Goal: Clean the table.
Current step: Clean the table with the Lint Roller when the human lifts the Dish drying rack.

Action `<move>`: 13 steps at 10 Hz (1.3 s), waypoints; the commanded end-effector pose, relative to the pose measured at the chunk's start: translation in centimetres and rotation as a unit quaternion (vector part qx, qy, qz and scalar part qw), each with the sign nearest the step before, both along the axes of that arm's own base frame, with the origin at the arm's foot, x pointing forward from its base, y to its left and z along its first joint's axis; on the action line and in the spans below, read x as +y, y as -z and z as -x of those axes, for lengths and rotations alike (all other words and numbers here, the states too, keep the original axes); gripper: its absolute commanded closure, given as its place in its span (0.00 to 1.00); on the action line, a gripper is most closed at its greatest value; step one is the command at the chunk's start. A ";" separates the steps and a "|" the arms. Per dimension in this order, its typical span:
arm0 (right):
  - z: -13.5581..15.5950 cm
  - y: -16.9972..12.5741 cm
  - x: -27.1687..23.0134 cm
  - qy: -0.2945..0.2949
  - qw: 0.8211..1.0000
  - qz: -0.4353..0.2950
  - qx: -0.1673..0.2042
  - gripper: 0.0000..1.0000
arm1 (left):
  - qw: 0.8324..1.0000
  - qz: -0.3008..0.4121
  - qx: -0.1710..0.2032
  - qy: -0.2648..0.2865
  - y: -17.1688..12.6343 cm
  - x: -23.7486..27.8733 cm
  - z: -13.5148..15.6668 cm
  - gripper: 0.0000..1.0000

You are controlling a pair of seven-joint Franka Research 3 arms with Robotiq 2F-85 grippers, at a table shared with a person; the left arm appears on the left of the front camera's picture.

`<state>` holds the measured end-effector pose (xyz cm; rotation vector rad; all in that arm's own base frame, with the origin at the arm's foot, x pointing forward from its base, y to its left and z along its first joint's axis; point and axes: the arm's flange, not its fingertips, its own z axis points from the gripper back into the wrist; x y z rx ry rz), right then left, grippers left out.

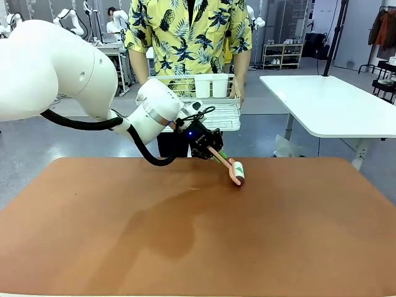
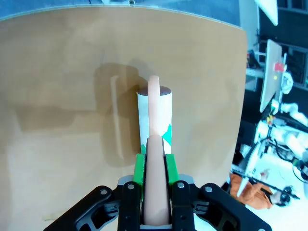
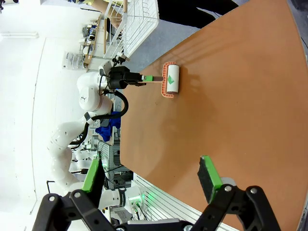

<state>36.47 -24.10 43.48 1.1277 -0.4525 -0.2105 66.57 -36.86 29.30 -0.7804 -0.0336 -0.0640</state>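
Now | I see left gripper pinching lint roller by its handle, roller on table | right gripper fingers spread, nothing between

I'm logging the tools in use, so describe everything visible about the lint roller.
The lint roller has a white roll with a green mark, on a peach plastic-looking handle that loops around one end. The left end effector is shut on the handle, holding it tilted, roll down on the reddish-brown table, toward its far side.
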 end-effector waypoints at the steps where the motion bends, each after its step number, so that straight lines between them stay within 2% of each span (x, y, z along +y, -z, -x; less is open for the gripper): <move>1: 0.3 -0.2 0.0 -0.003 1.000 -0.004 -0.006 0.00 | 0.998 -0.032 -0.027 -0.037 -1.9 1.1 1.8 0.79; 3: 0.3 -0.2 0.0 -0.003 1.000 -0.004 -0.006 0.00 | 0.997 -0.047 -0.044 -0.034 -6.0 2.1 3.7 0.79; 4: 0.3 -0.2 0.0 -0.003 1.000 -0.004 -0.006 0.00 | 0.998 -0.039 -0.038 -0.013 -8.8 3.2 4.9 0.79; 6: 0.3 -0.2 0.0 -0.003 1.000 -0.004 -0.006 0.00 | 0.996 -0.076 -0.044 0.008 -13.8 6.2 6.2 0.79; 8: 0.3 -0.2 0.0 -0.003 1.000 -0.004 -0.006 0.00 | 0.989 -0.135 -0.061 0.000 -17.7 9.9 7.9 0.79; 11: 0.3 -0.2 0.0 -0.003 1.000 -0.004 -0.006 0.00 | 0.972 -0.224 -0.076 0.013 -21.8 17.4 11.6 0.79; 13: 0.3 -0.2 0.0 -0.003 1.000 -0.004 -0.006 0.00 | 0.961 -0.270 -0.053 0.017 -22.4 22.9 13.2 0.79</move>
